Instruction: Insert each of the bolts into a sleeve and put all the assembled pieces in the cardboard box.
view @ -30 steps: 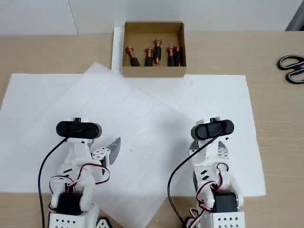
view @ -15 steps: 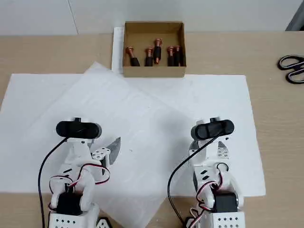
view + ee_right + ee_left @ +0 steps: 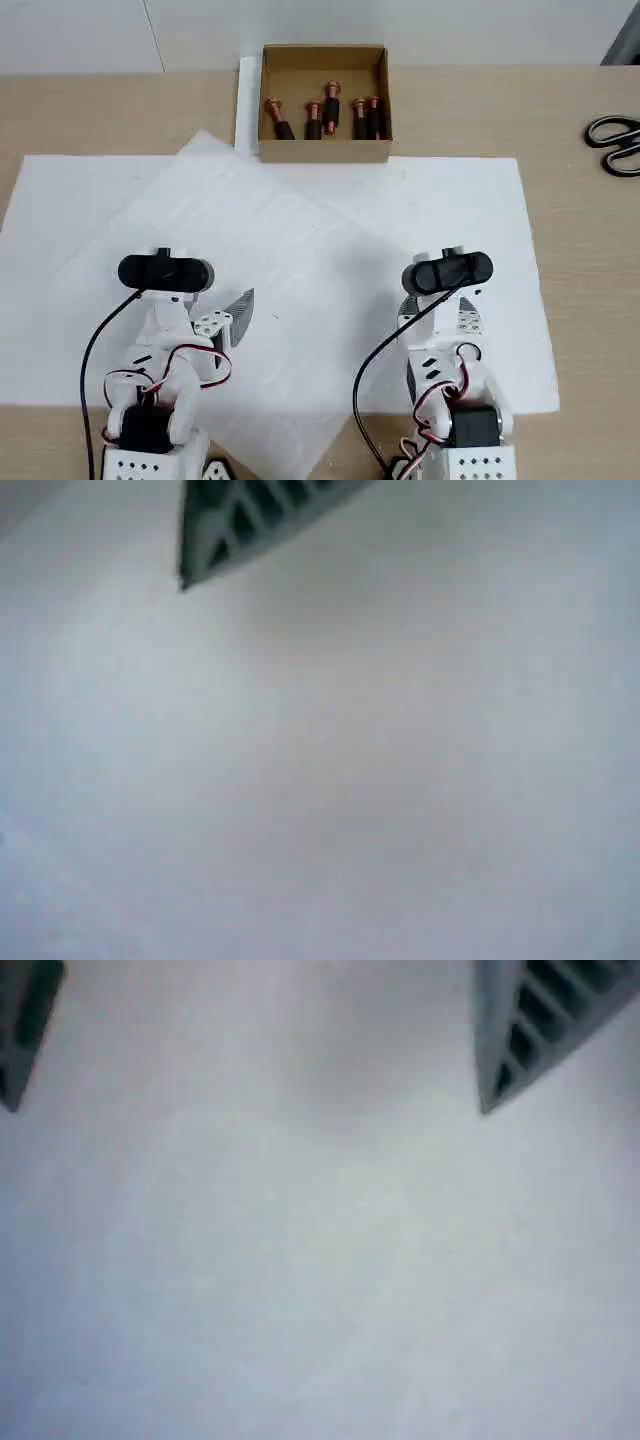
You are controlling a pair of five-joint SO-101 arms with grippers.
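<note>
- Far ahead of both grippers, at the table's (image 3: 100, 110) far side, the cardboard box (image 3: 325, 152) sits open-topped, with five assembled pieces (image 3: 331, 105) lying flat on its floor.
- Each piece's long axis runs roughly straight away from the arms. The copper bolt heads (image 3: 272, 102) point to the box's far wall and the black sleeves (image 3: 285, 130) point back toward the grippers.
- Four pieces lie in a row by the near wall. The one on the left gripper's side tilts slightly, and the two on the right gripper's side lie just beside each other. The fifth piece lies a little farther off, above the middle of the row.
- Nothing differs from the frames a second and half a second ago: the pieces, the box and both arms are in the same places.
- The left gripper (image 3: 236, 306) hangs low over the white paper sheets (image 3: 300, 230), well short of the box. It is spread wide, and its wrist view shows the fingers (image 3: 540, 1020) far apart with bare paper between them.
- The right gripper (image 3: 462, 316) is likewise low over the paper on its own side. Whether it is spread or pressed together cannot be told.
- Overlapping paper sheets cover the table from the arms almost to the box's near wall, with no object between grippers and box.
- Black scissors (image 3: 615, 145) lie on bare wood, far out to the right gripper's outer side and well apart from the box.
- Black cables (image 3: 95, 350) loop back from the wrist cameras toward each arm's base.
</note>
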